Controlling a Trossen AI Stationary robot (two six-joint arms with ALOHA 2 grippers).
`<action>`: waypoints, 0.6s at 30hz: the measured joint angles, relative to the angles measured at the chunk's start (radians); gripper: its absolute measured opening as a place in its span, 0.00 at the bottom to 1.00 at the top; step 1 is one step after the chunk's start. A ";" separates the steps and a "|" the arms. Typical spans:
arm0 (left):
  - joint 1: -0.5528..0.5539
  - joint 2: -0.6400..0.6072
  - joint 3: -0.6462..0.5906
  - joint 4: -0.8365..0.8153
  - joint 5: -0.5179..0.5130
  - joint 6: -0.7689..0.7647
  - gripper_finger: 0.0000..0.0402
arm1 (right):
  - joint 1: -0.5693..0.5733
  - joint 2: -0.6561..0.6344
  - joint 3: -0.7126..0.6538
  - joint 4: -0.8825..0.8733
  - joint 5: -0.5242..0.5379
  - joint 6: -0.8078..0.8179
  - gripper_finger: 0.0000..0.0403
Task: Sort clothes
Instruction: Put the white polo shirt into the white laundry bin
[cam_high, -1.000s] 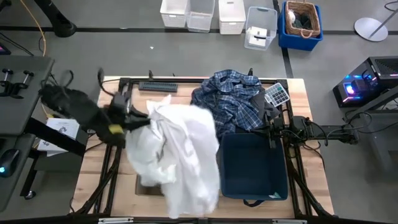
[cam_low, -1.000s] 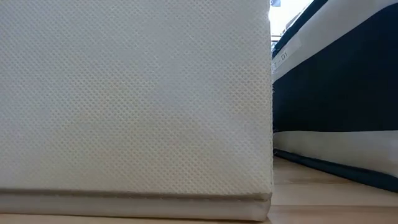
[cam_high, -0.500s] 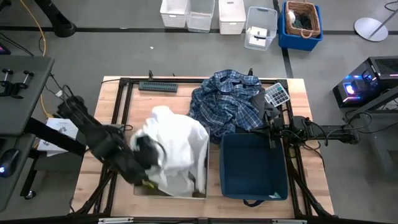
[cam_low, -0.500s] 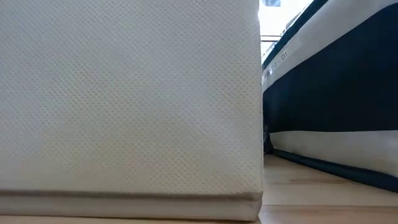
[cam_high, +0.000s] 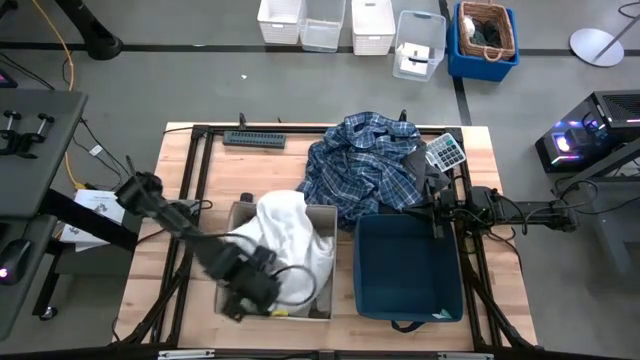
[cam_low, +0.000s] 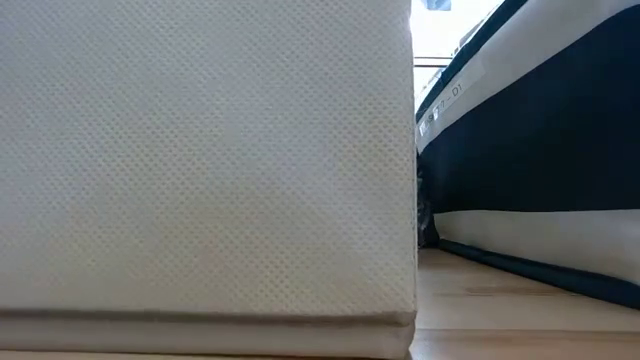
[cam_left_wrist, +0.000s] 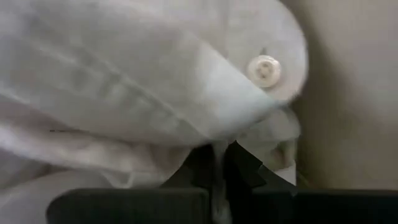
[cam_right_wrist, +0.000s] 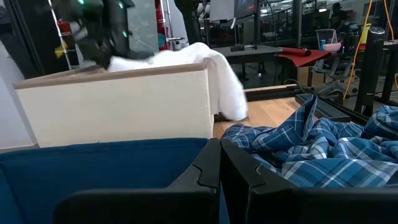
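A white garment (cam_high: 290, 235) lies bunched in the beige bin (cam_high: 322, 215), and part of it hangs over the bin's far wall (cam_right_wrist: 224, 87). My left gripper (cam_high: 250, 285) is down inside the bin, shut on the white cloth (cam_left_wrist: 155, 93). A blue-and-white plaid shirt (cam_high: 368, 165) lies heaped on the table behind the navy bin (cam_high: 405, 268). My right gripper (cam_right_wrist: 219, 165) is shut and empty, waiting over the navy bin's far rim. I see no beige-tan garment. My left gripper pinches a bunched fold of the white garment (cam_left_wrist: 219, 163) between its two fingers, close to a buttoned edge (cam_left_wrist: 264, 67). It comes from above, slanting down into the bin. The cloth lies slack in the bin around the fingers.
The beige bin's wall (cam_low: 200, 160) fills most of the low view, with the navy bin (cam_low: 540, 150) beside it. A keypad device (cam_high: 445, 150) and a dark bar (cam_high: 254, 139) lie at the table's far edge. Storage boxes (cam_high: 330, 25) stand on the floor beyond.
My left gripper has gone toward the table's near edge and down into the beige bin, still shut on the white garment. The garment, which hung spread out above the table, has dropped and bunched up in the bin.
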 joint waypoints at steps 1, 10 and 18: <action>0.028 0.011 -0.022 0.031 0.013 -0.008 0.01 | 0.000 0.000 0.000 0.000 0.000 0.000 0.00; 0.149 0.000 -0.277 0.169 0.208 -0.103 0.01 | 0.000 0.000 0.000 0.000 0.000 0.000 0.00; 0.169 -0.172 -0.538 0.153 0.258 -0.216 0.01 | 0.000 0.000 0.000 0.000 0.000 0.000 0.00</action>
